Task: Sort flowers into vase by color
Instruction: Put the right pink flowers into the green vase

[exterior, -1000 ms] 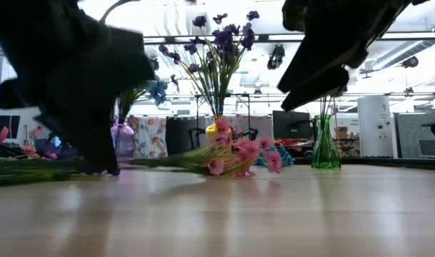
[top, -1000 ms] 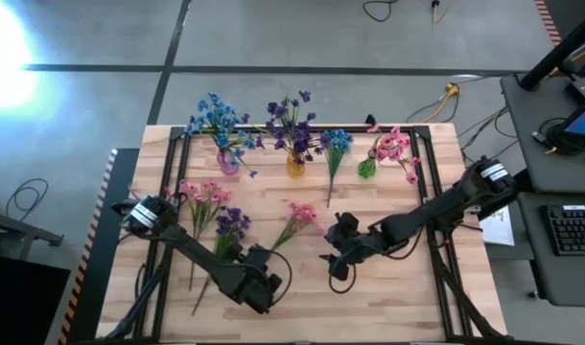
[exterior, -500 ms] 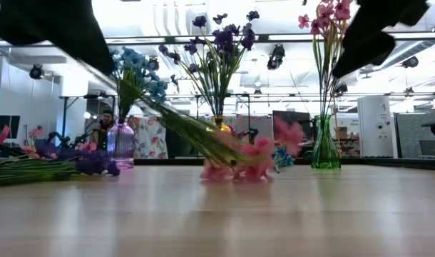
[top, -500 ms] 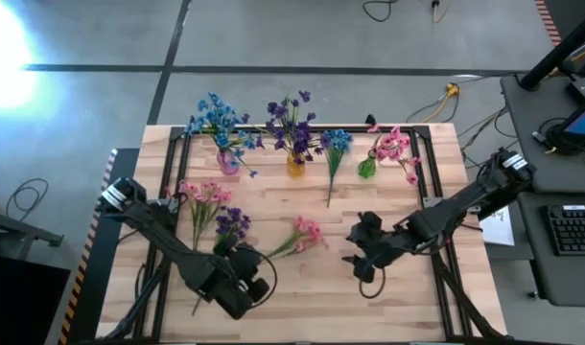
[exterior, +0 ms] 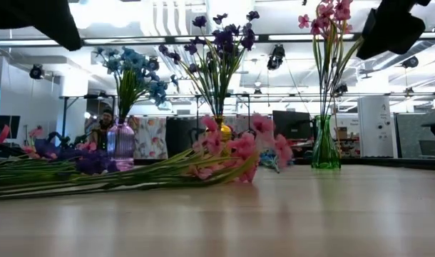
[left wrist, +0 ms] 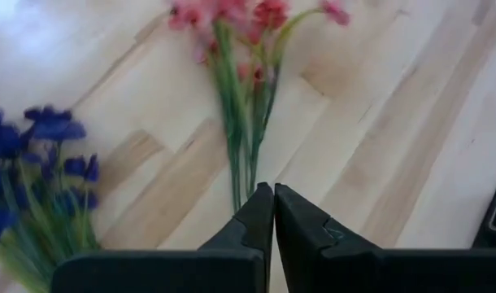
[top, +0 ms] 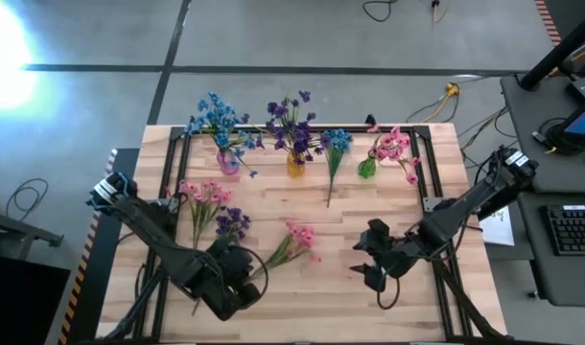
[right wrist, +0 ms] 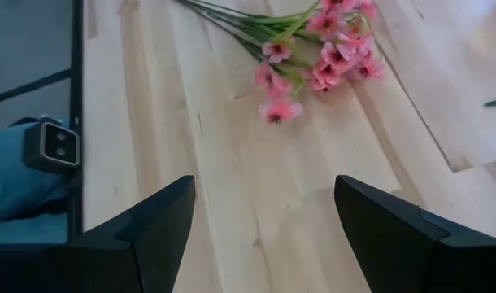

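A pink sprig (top: 297, 238) lies left of the table's middle, its blossoms (exterior: 235, 146) toward the right and its stems running under my left gripper (top: 243, 276). That gripper is shut above the stems. My right gripper (top: 369, 264) is open and empty to the right of the blossoms, which show ahead of it in the right wrist view (right wrist: 321, 49). A second pink sprig (top: 201, 199) and a purple sprig (top: 231, 225) lie on the table at the left. A blue sprig (top: 333, 153) lies at the back. My left gripper is shut on nothing, high above the pink sprig's green stems. The fingers are well above the stems. The sprig lies on the table.
Three vases stand along the far edge: a pink one with blue flowers (top: 225, 161), a yellow one with purple flowers (top: 295, 165), and a green one with pink flowers (top: 367, 169). A black frame (top: 427, 201) borders the board. Bare wood lies between the two grippers.
My left gripper has risen. The stems stood slanted up half a second ago and now lie low and nearly level. My right gripper has drawn back toward the right and near edges, away from the blossoms.
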Tool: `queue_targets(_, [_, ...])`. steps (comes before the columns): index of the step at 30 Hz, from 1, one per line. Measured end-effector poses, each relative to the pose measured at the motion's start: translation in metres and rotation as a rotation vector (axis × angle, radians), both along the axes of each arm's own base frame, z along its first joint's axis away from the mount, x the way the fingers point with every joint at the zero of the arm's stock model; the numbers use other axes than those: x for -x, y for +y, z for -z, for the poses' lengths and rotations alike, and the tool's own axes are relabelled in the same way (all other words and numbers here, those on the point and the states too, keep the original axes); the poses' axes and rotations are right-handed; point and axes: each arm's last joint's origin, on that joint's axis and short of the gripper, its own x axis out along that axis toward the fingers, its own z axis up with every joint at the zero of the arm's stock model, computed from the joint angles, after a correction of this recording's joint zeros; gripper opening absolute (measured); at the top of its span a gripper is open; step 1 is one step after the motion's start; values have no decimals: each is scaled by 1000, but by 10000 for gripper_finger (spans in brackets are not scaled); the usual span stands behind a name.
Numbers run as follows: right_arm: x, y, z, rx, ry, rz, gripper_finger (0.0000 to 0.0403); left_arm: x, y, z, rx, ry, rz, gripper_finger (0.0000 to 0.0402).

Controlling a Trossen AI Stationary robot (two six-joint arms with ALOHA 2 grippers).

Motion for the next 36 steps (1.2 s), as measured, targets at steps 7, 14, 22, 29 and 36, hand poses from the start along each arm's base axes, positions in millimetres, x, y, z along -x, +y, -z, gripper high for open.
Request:
queue_targets(7, [0, -1, 10, 32, 15, 14, 286, -40, 11, 27, -69, 28, 80, 68])
queue_targets(14, [2, -2, 16, 38, 27, 16, 286, -61, 18, 75, -77, 200, 73, 191])
queue_targets(22, [2, -2, 16, 38, 26, 17, 286, -73, 14, 102, -74, 275, 64, 260])
queue_targets(29, [0, -2, 15, 34, 6, 23, 286, -74, 14, 110, -84, 289, 59, 235])
queue_targets(36, [0, -2, 15, 43, -5, 31, 286, -72, 16, 114, -91, 271, 0, 121])
